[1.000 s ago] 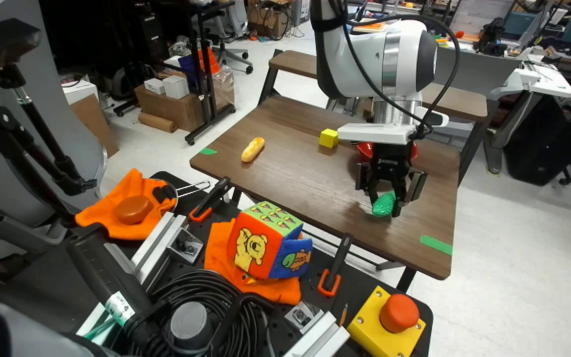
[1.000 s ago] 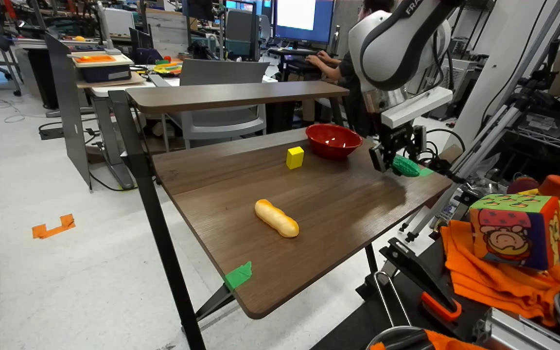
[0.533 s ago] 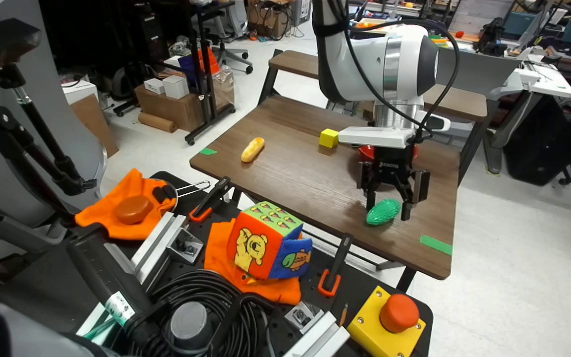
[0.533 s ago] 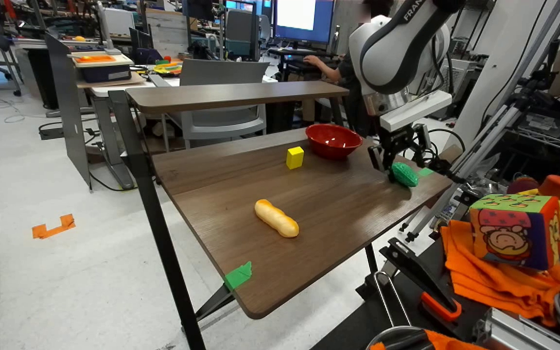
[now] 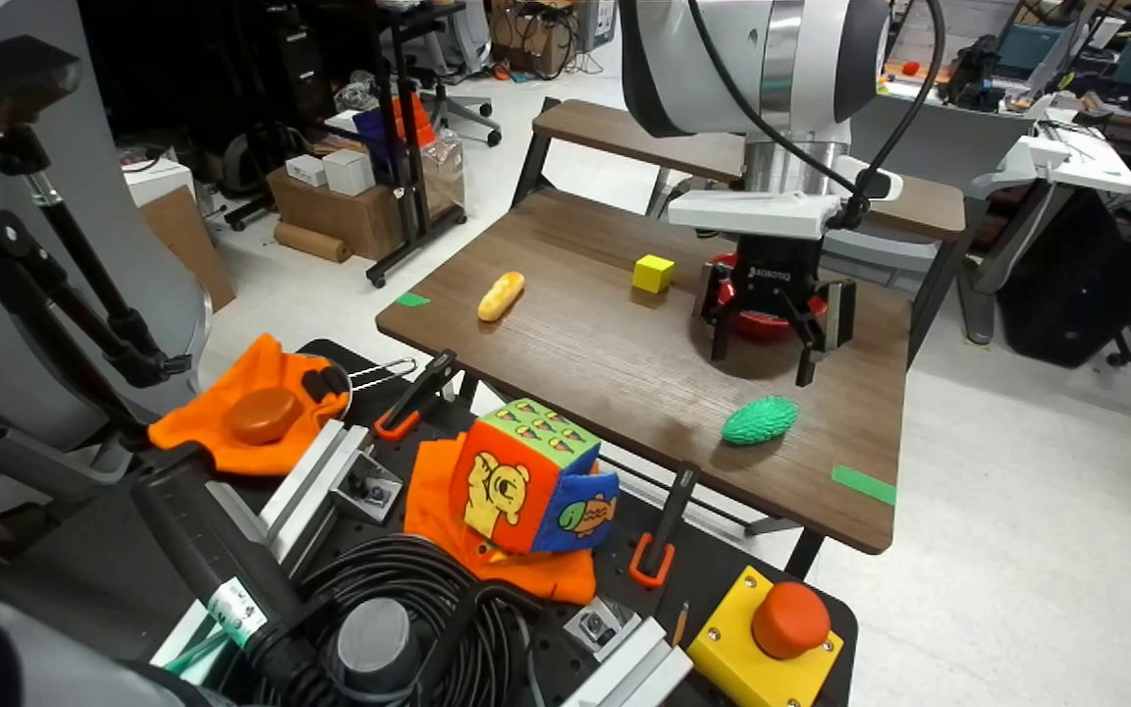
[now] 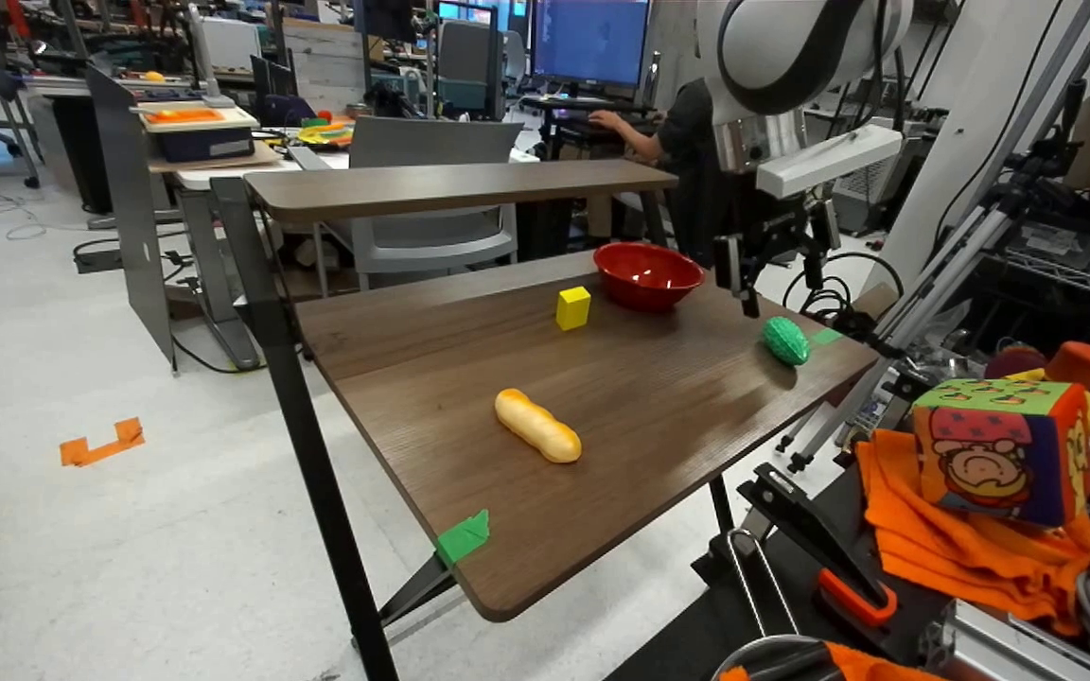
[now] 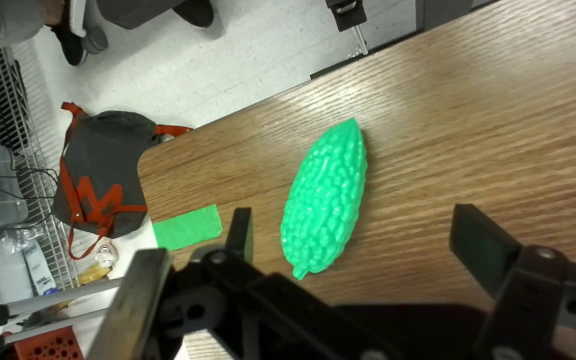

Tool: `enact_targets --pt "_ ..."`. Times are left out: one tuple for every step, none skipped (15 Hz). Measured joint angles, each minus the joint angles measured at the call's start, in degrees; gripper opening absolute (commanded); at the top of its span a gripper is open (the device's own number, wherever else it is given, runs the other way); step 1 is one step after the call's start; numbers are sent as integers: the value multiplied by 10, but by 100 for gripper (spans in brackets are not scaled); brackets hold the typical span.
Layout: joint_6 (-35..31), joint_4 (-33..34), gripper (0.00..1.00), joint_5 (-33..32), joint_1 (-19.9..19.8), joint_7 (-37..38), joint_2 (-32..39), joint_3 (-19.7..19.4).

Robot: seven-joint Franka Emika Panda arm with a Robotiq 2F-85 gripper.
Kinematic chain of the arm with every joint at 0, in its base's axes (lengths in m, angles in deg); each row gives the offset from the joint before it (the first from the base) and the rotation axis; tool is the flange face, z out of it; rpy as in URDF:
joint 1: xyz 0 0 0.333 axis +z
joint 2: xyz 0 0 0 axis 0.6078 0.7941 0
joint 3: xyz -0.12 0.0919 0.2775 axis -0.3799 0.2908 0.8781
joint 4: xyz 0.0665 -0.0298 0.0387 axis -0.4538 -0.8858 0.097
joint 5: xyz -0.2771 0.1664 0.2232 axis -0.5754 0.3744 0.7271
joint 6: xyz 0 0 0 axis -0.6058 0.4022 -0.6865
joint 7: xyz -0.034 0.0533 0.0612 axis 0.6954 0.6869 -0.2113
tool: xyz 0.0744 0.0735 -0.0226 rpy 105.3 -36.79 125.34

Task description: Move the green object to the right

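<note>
The green object (image 5: 760,420), a bumpy oblong toy vegetable, lies on the brown table (image 5: 585,344) in both exterior views. A short way off is the table's corner with a flat green tape strip (image 5: 864,484). My gripper (image 5: 762,358) hangs above the table, higher than the object and apart from it, its fingers spread wide. From the wrist, the whole green object (image 7: 325,200) shows below the open gripper (image 7: 352,210); nothing is between the finger pads. In an exterior view the object (image 6: 785,340) sits below and slightly beyond the fingertips.
A red bowl (image 6: 649,274) stands toward the table's back, partly behind the gripper in an exterior view. Beside it is a yellow block (image 6: 573,307). A long yellow bread-like toy (image 6: 538,426) lies nearer the opposite end. A raised shelf (image 6: 460,184) runs along the back.
A second ago the gripper was shut on the green object just above the table. It opened, the object came to rest on the tabletop, and the gripper rose away from it.
</note>
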State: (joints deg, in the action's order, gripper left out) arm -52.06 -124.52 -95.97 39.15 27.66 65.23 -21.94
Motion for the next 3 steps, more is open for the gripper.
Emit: enact_targets --pt "0 2 100 0 0 0 5 0" --pt "-1 3 100 0 0 0 12 -1" --pt "-1 4 100 0 0 1 18 -1"
